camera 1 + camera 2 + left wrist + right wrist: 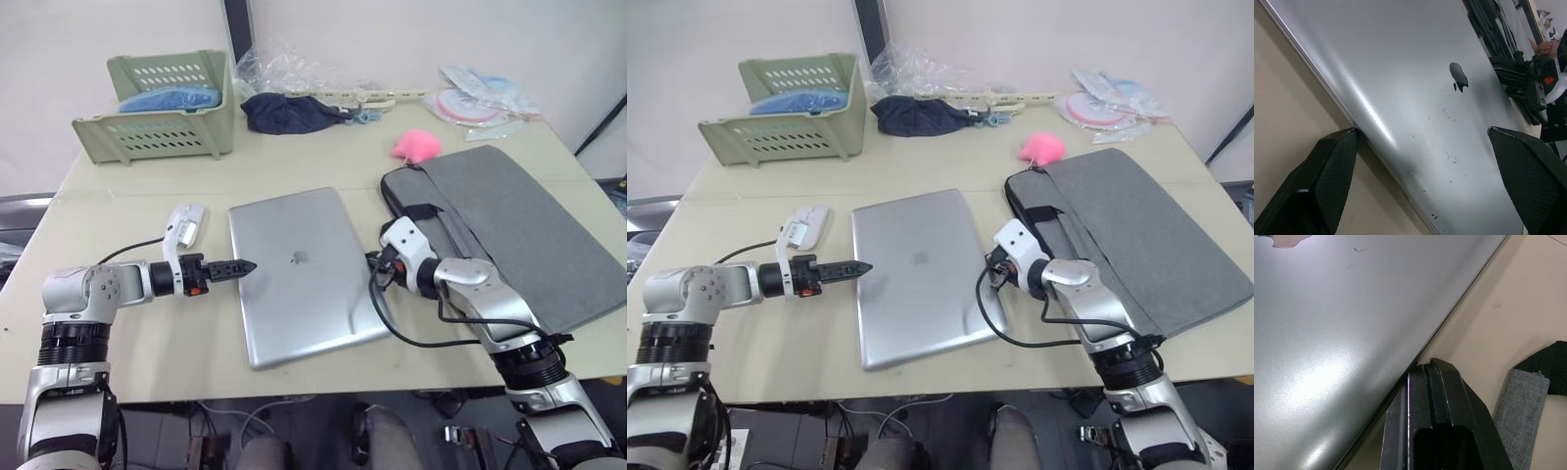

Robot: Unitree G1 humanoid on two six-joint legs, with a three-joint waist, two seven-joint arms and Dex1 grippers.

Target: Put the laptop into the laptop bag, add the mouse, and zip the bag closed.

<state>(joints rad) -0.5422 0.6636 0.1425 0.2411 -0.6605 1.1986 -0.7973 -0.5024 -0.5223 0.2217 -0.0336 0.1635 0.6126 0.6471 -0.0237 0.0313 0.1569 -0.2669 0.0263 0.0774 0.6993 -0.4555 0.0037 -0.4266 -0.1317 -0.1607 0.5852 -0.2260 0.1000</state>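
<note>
Bracketing the laptop (299, 274) flat on the table (147, 333): left gripper (240, 267) spread at its left edge, right gripper (1435, 396) clenched at its right edge; lifting comes next; bag (519, 230) beside; mouse (186, 223) farther back.

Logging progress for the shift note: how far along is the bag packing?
Nothing is packed yet. The laptop lies flat on the table beside the grey bag. In hand: the left claw and right claw sit at its opposite edges. Left: bagging it, adding the mouse, zipping.
</note>
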